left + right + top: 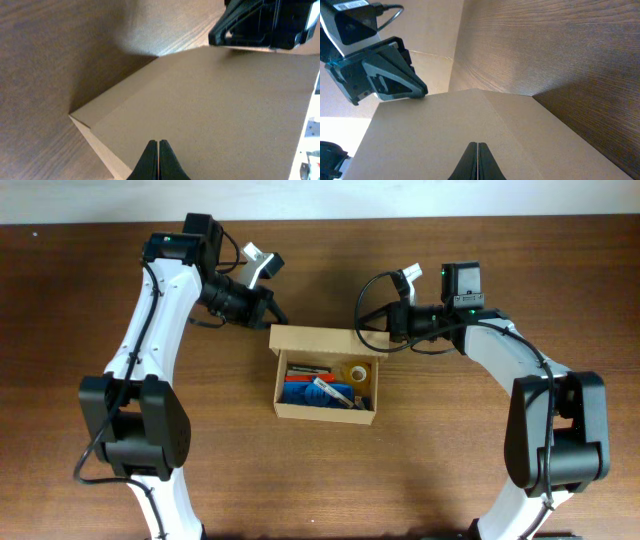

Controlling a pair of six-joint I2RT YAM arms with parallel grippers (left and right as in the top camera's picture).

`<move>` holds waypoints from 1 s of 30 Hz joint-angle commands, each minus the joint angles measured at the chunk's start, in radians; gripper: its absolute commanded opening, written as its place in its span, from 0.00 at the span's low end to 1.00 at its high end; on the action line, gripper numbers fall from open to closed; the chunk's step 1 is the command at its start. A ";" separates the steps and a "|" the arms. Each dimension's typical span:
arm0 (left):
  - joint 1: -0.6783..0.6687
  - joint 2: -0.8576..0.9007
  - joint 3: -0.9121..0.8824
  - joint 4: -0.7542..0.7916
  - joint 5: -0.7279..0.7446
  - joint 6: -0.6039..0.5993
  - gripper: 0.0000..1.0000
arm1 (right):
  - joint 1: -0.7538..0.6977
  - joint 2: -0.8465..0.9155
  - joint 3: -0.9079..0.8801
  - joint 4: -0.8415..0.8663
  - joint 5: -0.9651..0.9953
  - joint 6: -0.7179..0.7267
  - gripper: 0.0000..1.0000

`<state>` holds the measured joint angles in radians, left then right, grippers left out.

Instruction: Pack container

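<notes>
Container (327, 413) at centre of tabletop (450, 480), flap open toward 12 o'clock. Left hand (272, 315) closed at flap's 10 o'clock corner, right hand (368, 332) closed at 2 o'clock corner. Both forearms angled inward.

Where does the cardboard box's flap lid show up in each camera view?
Overhead: the flap lies along the far edge of the container, near the centre of the picture.
Left wrist: a broad tan sheet filling the lower right.
Right wrist: a tan sheet across the lower half.
Shared landmark: the dark wooden table, visible beyond the flap in all three views.
</notes>
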<state>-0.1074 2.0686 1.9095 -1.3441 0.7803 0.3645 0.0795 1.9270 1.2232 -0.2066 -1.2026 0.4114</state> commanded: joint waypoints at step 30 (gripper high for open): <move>-0.063 -0.031 0.005 -0.212 -0.090 0.177 0.02 | 0.151 -0.519 0.011 -0.709 0.519 -0.375 0.04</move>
<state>-0.1711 2.0686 1.9095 -1.5509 0.6937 0.5102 0.2169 1.4258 1.2324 -0.9066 -0.7250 0.0750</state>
